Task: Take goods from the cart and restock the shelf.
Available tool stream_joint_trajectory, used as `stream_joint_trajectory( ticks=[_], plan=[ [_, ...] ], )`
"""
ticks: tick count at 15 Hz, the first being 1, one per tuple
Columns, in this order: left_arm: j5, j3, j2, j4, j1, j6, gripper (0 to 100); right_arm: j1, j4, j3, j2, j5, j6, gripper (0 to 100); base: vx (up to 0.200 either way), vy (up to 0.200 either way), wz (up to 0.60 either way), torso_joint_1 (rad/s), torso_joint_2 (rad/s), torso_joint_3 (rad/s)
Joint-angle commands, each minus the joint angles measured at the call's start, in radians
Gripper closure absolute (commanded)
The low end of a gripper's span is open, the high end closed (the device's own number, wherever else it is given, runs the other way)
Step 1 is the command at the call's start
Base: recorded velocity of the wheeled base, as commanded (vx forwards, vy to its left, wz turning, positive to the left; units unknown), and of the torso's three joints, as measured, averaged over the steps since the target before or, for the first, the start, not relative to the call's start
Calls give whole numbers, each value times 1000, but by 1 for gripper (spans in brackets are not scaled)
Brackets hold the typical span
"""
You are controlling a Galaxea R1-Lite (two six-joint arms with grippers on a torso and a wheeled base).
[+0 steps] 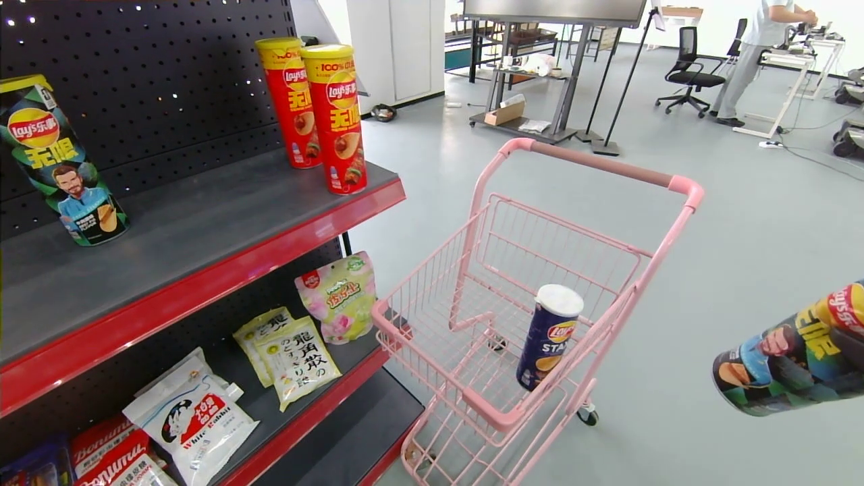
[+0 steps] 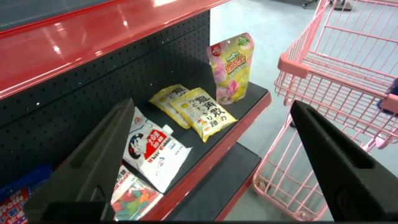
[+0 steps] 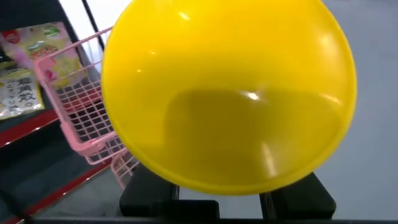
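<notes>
A green chips can [image 1: 790, 358] hangs tilted in the air to the right of the pink cart [image 1: 580, 169], with my right gripper [image 3: 227, 186] shut on it. Its yellow lid [image 3: 230, 93] faces the right wrist camera. Inside the cart basket stands one blue chips can [image 1: 548, 337] with a white lid. The top shelf [image 1: 202, 223] carries a matching green can [image 1: 64, 162] at the left and two red cans [image 1: 334, 115] at its right end. My left gripper [image 2: 211, 155] is open and holds nothing, in front of the lower shelf [image 2: 249, 118].
Snack bags lie on the lower shelf: a white one [image 1: 192, 418], yellow ones [image 1: 293, 358] and a pale green one [image 1: 341, 297]. The cart stands close to the shelf's right end. Open grey floor [image 1: 742, 236] lies to the right; a display stand [image 1: 540, 74] and an office chair [image 1: 688, 71] are far behind.
</notes>
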Motion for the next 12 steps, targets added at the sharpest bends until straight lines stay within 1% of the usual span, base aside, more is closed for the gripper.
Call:
stream_joint_trajectory(
  ticks=[1, 2, 3, 4, 5, 7, 11, 12],
  plan=[
    [0, 0, 0, 0, 0, 0, 0, -113, 0, 30, -5, -2, 0, 100, 0, 0, 0, 0, 0, 0],
    [0, 0, 0, 0, 0, 0, 0, -179, 0, 47, 2, -4, 0, 100, 0, 0, 0, 0, 0, 0],
    [0, 0, 0, 0, 0, 0, 0, -264, 1, 61, 7, -4, -3, 100, 0, 0, 0, 0, 0, 0],
    [-2, 0, 2, 0, 0, 0, 0, -288, 0, 66, 8, -2, -3, 100, 0, 0, 0, 0, 0, 0],
    [-3, 0, 5, 0, 0, 1, 0, -360, 0, 78, 4, 7, -4, 100, 0, 0, 0, 0, 0, 0],
    [-3, 0, 6, 0, -2, 0, 0, -400, 0, 95, -8, 2, -6, 100, 0, 0, 0, 0, 0, 0],
    [-3, 0, 0, 0, 0, 1, 0, -411, 1, 96, -54, -2, -26, 100, 0, 0, 0, 0, 0, 0],
    [-3, 0, 0, 0, 0, 0, 0, -415, 1, 99, -57, -1, -52, 100, 0, 0, 0, 0, 0, 0]
  ],
)
